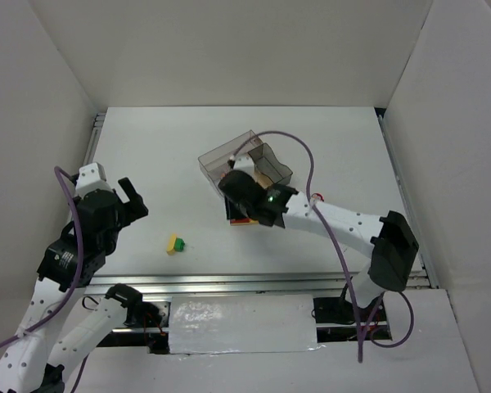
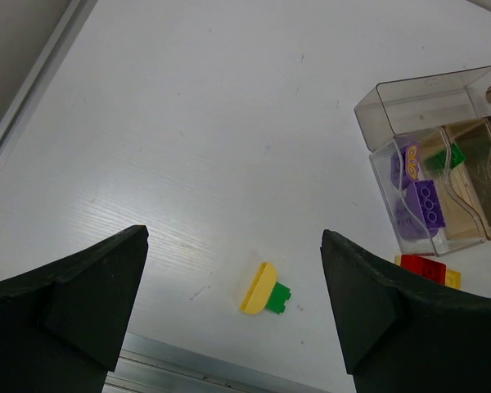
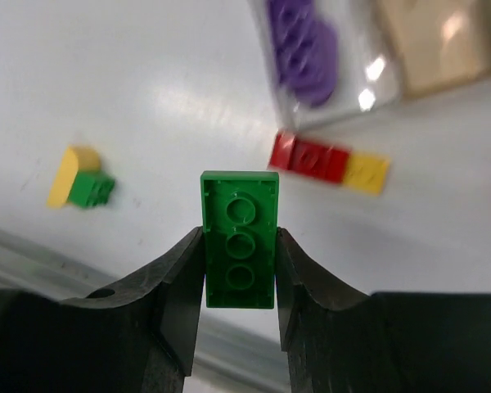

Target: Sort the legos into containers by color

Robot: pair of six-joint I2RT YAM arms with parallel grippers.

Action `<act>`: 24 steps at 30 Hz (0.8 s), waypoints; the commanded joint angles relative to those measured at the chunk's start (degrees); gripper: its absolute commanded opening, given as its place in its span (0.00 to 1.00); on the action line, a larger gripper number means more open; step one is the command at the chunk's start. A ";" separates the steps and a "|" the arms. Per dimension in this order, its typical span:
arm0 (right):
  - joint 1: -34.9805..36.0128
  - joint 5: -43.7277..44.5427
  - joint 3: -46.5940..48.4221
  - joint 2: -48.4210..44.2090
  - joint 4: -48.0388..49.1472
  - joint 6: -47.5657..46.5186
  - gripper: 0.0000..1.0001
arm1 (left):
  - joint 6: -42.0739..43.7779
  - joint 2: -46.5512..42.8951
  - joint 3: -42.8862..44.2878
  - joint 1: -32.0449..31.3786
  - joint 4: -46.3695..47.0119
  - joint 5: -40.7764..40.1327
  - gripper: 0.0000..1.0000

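One green lego sits clamped in my right claw, over the tabletop just off the near side of the containers. Left claw gapes wide and holds nothing, by the left edge. Yellow-and-green pair lies toward the near edge.

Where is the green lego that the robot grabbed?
In the right wrist view, the green lego is pinched in the right gripper at the middle, with the red brick and the containers just beyond it to the right.
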 commanded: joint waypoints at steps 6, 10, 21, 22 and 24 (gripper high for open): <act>-16.67 -7.02 16.07 15.20 3.97 -32.50 0.02 | 1.89 1.28 -0.50 0.51 2.76 1.67 1.00; -21.68 -11.32 23.37 21.81 2.39 -33.75 0.10 | 2.77 3.03 -0.51 0.51 3.46 4.05 0.99; -23.62 -9.14 32.95 28.50 0.99 -35.17 0.73 | -0.47 10.23 -0.07 0.60 1.98 11.08 0.99; -23.54 -9.58 33.31 27.63 0.55 -34.82 0.76 | -3.18 11.12 -0.15 0.60 1.36 11.52 1.00; -23.36 -10.02 33.22 25.96 -0.51 -32.55 0.92 | -4.43 13.31 -2.60 0.60 3.80 16.52 1.00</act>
